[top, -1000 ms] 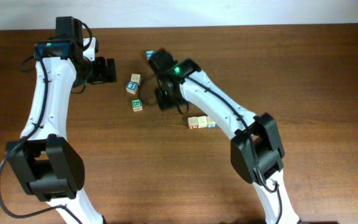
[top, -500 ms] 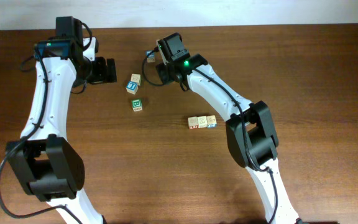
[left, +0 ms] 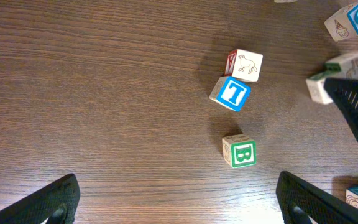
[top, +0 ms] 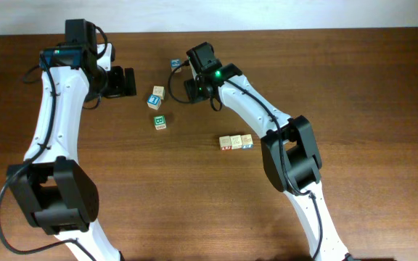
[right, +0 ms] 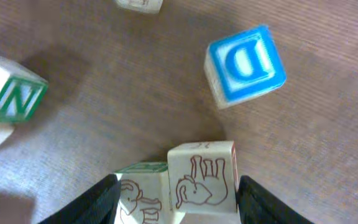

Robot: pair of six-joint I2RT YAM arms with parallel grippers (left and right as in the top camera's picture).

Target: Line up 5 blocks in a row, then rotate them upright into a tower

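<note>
At the upper left of the overhead view, the left gripper is open as wide as it goes and holds nothing. It waits over the bare brown table. Just to its right lie three of the blocks: the dog block touches the T block, and the B block sits alone a little below them. Going right, near the top middle of the overhead view, the right gripper is low over the table. Its two fingers stand about halfway open, with two blocks side by side between them, the elephant block and a green-topped block. I cannot tell if the fingers press on them or only stand beside them. The D block lies just above them in the wrist view, and the N block is off to the left edge. Farther right in the overhead view, a row of three blocks sits well apart from all this. I think the step now is turning a block here. To do it well, the gripper should take just one block, right in the middle of its fingers. It should squeeze softly, turn slowly and set the block down flat. It should not bump the D block.
</note>
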